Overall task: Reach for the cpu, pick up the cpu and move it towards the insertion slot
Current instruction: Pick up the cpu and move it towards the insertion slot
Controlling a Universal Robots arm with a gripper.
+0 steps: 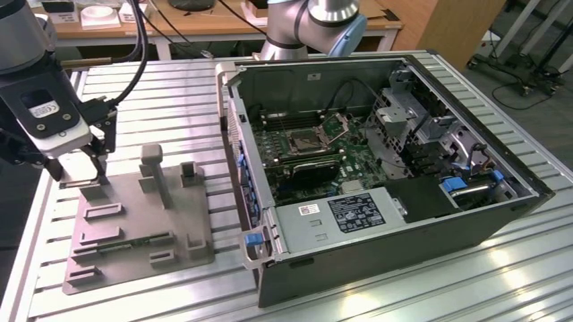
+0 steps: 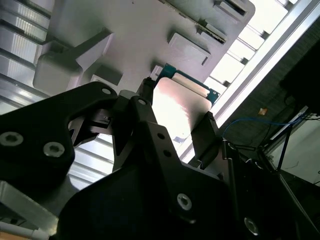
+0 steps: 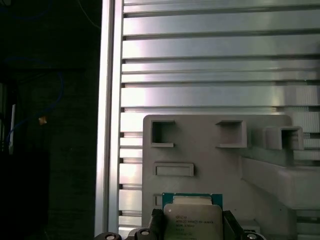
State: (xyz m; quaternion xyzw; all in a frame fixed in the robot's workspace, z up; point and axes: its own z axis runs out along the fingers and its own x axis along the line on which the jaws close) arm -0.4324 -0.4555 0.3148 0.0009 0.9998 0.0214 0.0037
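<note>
Pincer clamps the cpu above the tray, pick-up done; lifting likely needed a straight, level rise.

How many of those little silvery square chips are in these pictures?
1: the small silvery square chip is above the grey plastic tray, held in the black gripper. More may be hidden inside the open black computer case.

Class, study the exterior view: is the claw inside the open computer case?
No, the claw stands over the grey tray, to the exterior view's left of the computer case.
</note>
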